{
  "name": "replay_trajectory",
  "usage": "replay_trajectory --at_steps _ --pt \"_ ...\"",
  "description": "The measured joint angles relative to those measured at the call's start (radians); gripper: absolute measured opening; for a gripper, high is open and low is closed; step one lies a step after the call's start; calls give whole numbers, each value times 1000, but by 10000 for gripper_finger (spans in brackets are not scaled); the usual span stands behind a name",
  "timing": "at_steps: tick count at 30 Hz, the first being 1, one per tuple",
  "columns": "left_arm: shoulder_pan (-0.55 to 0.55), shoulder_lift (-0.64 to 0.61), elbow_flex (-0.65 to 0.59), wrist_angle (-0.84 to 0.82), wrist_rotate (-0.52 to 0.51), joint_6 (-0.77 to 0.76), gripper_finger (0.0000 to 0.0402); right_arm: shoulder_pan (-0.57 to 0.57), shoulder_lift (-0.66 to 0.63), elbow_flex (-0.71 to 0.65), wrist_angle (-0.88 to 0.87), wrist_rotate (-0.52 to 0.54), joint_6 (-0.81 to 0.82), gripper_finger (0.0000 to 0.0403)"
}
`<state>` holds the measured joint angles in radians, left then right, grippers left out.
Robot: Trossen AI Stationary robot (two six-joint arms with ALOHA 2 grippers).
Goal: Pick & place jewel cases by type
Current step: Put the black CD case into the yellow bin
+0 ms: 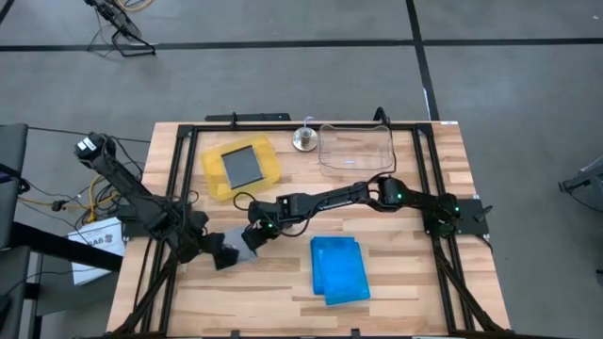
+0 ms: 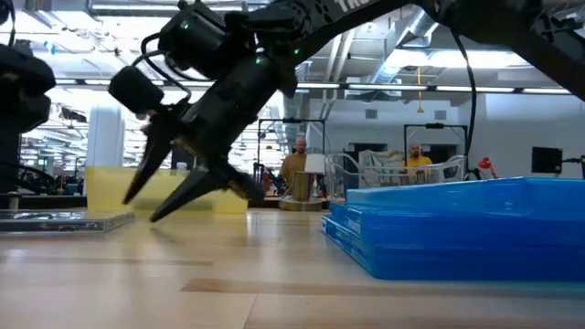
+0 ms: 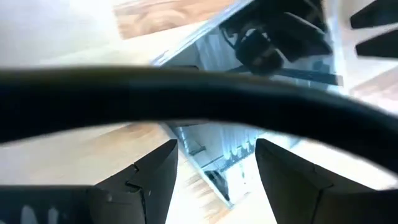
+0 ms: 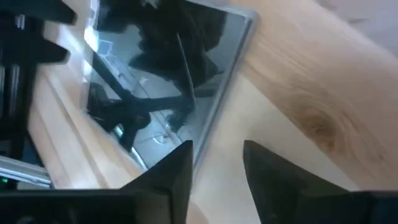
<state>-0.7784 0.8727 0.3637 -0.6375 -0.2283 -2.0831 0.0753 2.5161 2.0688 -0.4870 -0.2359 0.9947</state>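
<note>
Dark jointed arms, green lights

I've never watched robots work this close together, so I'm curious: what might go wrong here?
Both grippers crowd one clear-grey jewel case lying flat on the wooden table. The right gripper has its open fingers at the case's edge; the left gripper, also open, sits right beside it. They could bump each other. The thin case could also slide instead of being gripped. The stacked blue jewel cases look safely apart.

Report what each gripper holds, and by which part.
Nothing is held. The right gripper stands open beside the flat clear-grey jewel case on the table; the left gripper is open at its other side.
</note>
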Motion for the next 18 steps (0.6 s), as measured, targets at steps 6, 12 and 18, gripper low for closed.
replay_trajectory --at_steps 6,12,18 --pt "-29 38 -1 -43 72 -84 209 -1 11 1 25 -35 51 224" --pt "-37 115 0 -4 77 -101 209 0 12 2 42 -41 60 288" --pt "-38 204 8 40 67 -99 209 0 14 0 59 -35 80 295"
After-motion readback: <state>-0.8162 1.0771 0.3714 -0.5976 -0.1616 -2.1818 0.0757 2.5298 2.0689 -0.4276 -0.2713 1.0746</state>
